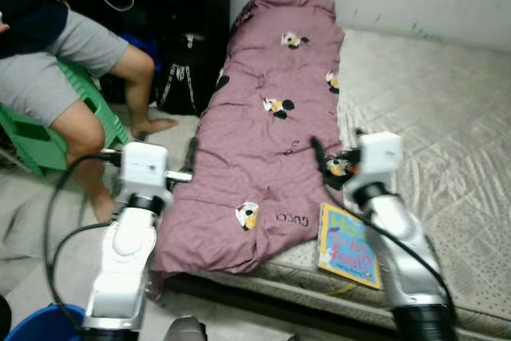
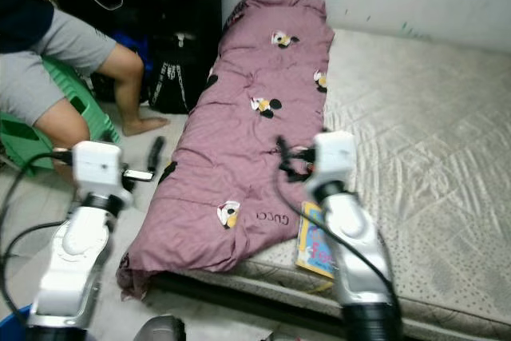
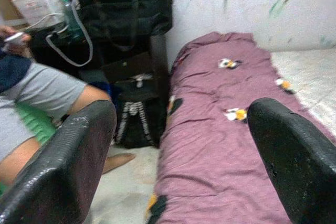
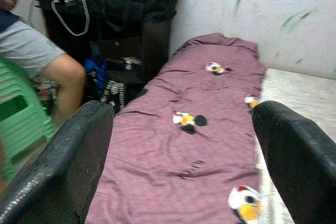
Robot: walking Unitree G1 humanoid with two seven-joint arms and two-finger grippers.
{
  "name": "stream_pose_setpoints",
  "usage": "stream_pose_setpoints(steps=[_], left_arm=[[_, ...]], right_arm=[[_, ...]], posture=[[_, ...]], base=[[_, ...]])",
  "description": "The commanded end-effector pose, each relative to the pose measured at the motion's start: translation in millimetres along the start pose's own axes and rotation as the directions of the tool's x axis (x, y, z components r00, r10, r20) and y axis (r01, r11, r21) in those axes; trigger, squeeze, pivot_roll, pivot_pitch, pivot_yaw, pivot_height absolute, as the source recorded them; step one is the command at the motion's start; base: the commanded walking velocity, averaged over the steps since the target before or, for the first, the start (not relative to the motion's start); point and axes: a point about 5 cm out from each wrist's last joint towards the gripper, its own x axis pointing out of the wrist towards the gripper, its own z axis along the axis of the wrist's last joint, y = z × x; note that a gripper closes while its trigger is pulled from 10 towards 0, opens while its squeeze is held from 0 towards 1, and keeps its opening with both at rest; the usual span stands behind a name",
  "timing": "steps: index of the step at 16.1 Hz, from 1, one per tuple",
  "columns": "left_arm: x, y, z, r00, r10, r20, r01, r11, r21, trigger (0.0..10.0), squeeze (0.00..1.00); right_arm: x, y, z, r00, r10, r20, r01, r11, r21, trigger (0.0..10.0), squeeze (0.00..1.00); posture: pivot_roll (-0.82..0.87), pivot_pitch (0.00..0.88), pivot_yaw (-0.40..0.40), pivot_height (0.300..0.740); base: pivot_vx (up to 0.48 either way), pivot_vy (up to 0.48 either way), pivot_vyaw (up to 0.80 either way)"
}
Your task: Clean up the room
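A mauve blanket (image 1: 263, 133) with cartoon prints lies lengthwise along the left side of a bare quilted mattress (image 1: 447, 133), its near end hanging over the edge. A colourful children's book (image 1: 348, 245) rests on the mattress by the blanket's near right corner. My left gripper (image 1: 192, 151) hovers open at the blanket's left edge, over the floor gap. My right gripper (image 1: 322, 157) is open above the blanket's right edge, just beyond the book. In both wrist views the fingers (image 3: 63, 166) (image 4: 294, 156) stand wide apart with nothing between them.
A person (image 1: 56, 69) sits on a green stool (image 1: 32, 141) at the left, feet on the floor near the bed. A black backpack (image 1: 182, 77) and dark bags stand against the wall beside the bed head. A blue bucket (image 1: 40, 323) is by my left side.
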Motion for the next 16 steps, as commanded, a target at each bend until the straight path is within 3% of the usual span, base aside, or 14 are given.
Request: stream_pose_setpoints(steps=[1, 16], left_arm=[[0.2, 4.5, 0.2, 1.0, 0.01, 0.003, -0.01, 1.0, 0.008, 10.0, 0.0], [1.5, 0.3, 0.0, 1.0, -0.004, 0.012, 0.005, 1.0, -0.01, 10.0, 0.0]], right_arm=[[3.3, 4.2, 5.9, 1.0, 0.019, 0.025, -0.019, 1.0, 0.006, 10.0, 0.0], [2.7, 1.5, 5.6, 1.0, 0.001, 0.015, -0.001, 1.0, 0.023, 10.0, 0.0]], posture=[[0.01, 0.011, -0.074, 0.74], [0.0, 0.011, -0.075, 0.74]], base=[[0.0, -0.36, 0.0], [0.0, -0.421, 0.0]])
